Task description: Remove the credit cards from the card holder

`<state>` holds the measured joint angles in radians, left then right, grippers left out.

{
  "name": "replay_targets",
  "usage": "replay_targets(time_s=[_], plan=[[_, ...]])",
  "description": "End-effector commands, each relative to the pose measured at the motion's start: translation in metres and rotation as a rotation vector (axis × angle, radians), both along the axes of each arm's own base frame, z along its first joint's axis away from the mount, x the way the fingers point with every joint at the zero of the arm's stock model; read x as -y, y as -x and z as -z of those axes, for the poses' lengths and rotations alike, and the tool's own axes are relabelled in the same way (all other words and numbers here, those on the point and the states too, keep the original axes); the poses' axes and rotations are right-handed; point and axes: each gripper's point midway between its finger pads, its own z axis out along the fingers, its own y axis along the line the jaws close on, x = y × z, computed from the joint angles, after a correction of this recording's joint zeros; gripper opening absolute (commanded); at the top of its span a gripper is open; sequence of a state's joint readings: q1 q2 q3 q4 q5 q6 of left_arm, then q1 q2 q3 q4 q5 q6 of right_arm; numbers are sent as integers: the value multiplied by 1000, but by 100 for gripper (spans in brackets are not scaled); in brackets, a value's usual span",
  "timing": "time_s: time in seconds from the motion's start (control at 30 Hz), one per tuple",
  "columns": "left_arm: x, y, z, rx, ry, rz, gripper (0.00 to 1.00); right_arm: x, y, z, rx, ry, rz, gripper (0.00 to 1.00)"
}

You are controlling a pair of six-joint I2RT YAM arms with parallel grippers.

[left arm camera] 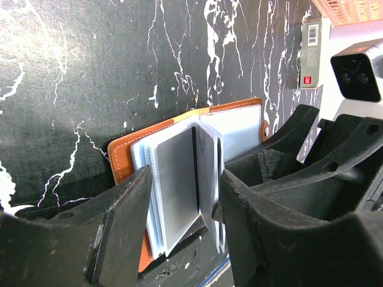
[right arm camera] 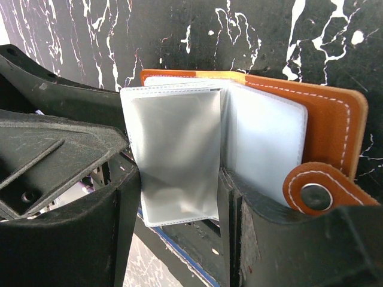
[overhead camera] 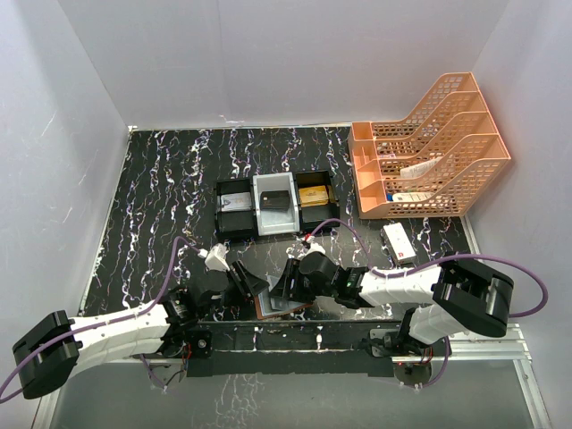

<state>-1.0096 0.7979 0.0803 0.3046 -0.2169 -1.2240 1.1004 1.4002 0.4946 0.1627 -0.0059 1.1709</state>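
One card holder (right arm camera: pixel 326 119) is lying open at the near edge of the table (overhead camera: pixel 161 206), its single clasp tab (right arm camera: pixel 317 194) hanging off one cover. Several clear pocket leaves are standing up from its spine. The credit cards (right arm camera: pixel 173 155) are sitting inside these leaves; one grey face is showing plainly, but the leaves are overlapping, so their number cannot be counted. Two grippers are crowding it. The left gripper (left arm camera: pixel 182 185) is straddling a sheaf of leaves and the right gripper (right arm camera: pixel 176 179) is bracketing one upright leaf. Both have their fingers about half apart, and whether either is actually pinching cannot be told. Beyond the holder one three-compartment tray (overhead camera: pixel 217 214) is sitting. Further off to the right, one white box (overhead camera: pixel 398 243) and one orange rack (overhead camera: pixel 447 170) are standing.
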Motion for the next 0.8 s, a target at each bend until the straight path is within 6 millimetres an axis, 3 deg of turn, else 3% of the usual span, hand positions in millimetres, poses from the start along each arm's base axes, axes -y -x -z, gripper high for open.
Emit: replay_targets(time_s=[0.0, 0.23, 0.47, 0.63, 0.77], plan=[[1, -5, -9, 18, 13, -21, 48, 13, 2, 12, 14, 67, 2, 49], [6, -7, -14, 29, 41, -14, 45, 13, 1, 12, 17, 67, 0, 49], [16, -10, -5, 4, -11, 11, 41, 13, 3, 12, 15, 61, -2, 50], [15, -10, 3, -19, -49, 5, 39, 12, 3, 9, 23, 46, -12, 50], [3, -8, 14, -59, -178, 0, 38, 9, 5, 4, 36, 12, -31, 51]])
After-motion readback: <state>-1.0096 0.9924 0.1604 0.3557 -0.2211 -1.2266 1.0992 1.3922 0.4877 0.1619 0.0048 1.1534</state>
